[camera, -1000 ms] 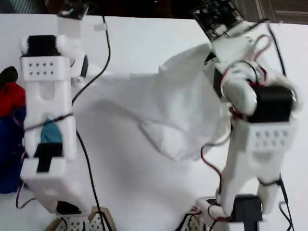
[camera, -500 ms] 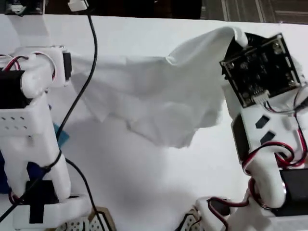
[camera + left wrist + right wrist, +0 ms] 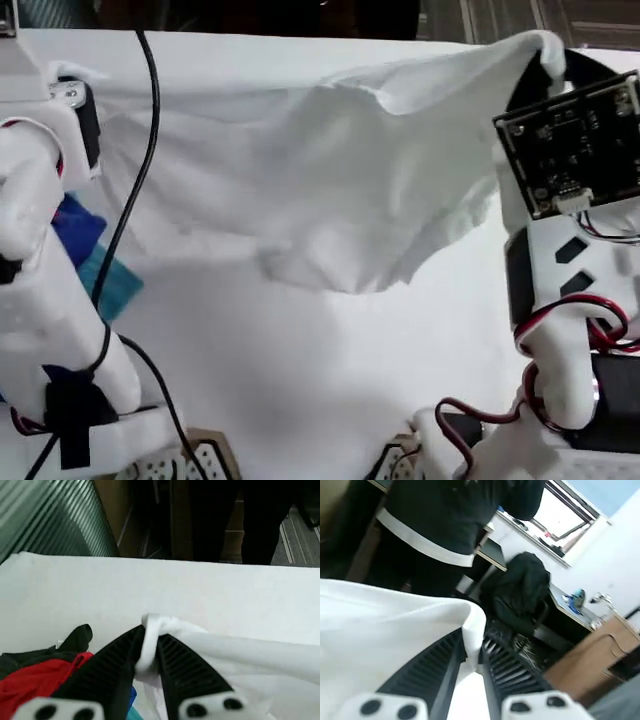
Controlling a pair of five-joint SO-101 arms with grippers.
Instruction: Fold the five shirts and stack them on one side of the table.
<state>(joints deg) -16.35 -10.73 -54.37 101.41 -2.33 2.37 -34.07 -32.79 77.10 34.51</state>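
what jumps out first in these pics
A white shirt hangs stretched out wide above the table, held up between the two arms. The left tool is shut on one bunched corner of it and the right tool on the opposite edge. Beside the left arm lies a heap of clothes, red, blue and black.

You are looking at a plain white shirt [image 3: 330, 170] over a white table [image 3: 300, 380]. The left gripper [image 3: 150, 635] and right gripper [image 3: 472, 642] are showing black with fine ribbing, on white bases. You are also seeing a red garment [image 3: 35, 682], a black garment [image 3: 75, 637], a blue-and-teal cloth [image 3: 85, 240] and a black cable [image 3: 156, 100].
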